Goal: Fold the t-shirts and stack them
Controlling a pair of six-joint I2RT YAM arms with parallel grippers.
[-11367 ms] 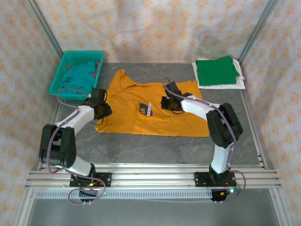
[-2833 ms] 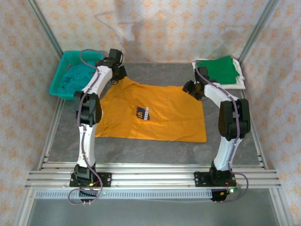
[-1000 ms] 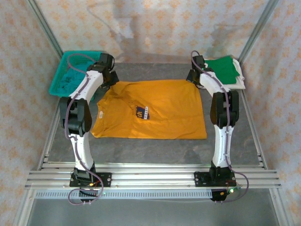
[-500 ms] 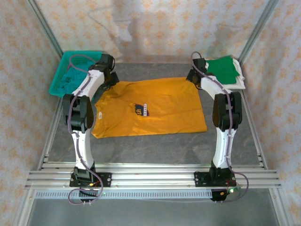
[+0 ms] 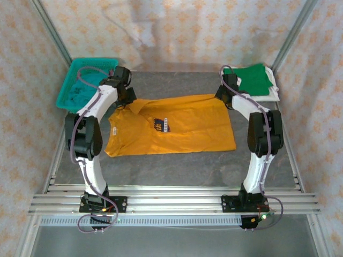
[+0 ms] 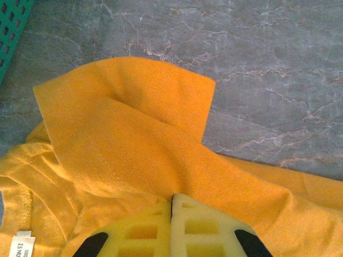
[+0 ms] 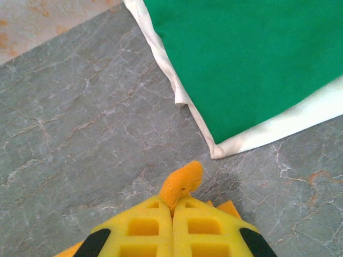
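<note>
The mustard-orange t-shirt (image 5: 177, 126) with a dark navy chest print (image 5: 160, 124) lies spread across the middle of the table. My left gripper (image 5: 127, 99) is shut on its far left edge by the sleeve (image 6: 134, 96). My right gripper (image 5: 224, 95) is shut on the far right corner, a small orange tip (image 7: 184, 182) poking out between the yellow fingers (image 7: 209, 227). A green t-shirt (image 5: 251, 79) lies folded on a white t-shirt (image 5: 270, 95) at the far right. A teal t-shirt (image 5: 79, 91) sits in the basket.
A teal mesh basket (image 5: 68, 85) stands at the far left corner. The folded stack's white edge (image 7: 225, 142) lies close beyond my right gripper. Grey marbled tabletop (image 5: 177, 166) shows in front of the orange shirt, with metal frame posts at the back corners.
Both grippers have moved toward the back and hold the shirt's far edge lifted. The left sleeve has turned inward and the shirt looks shorter front to back.
</note>
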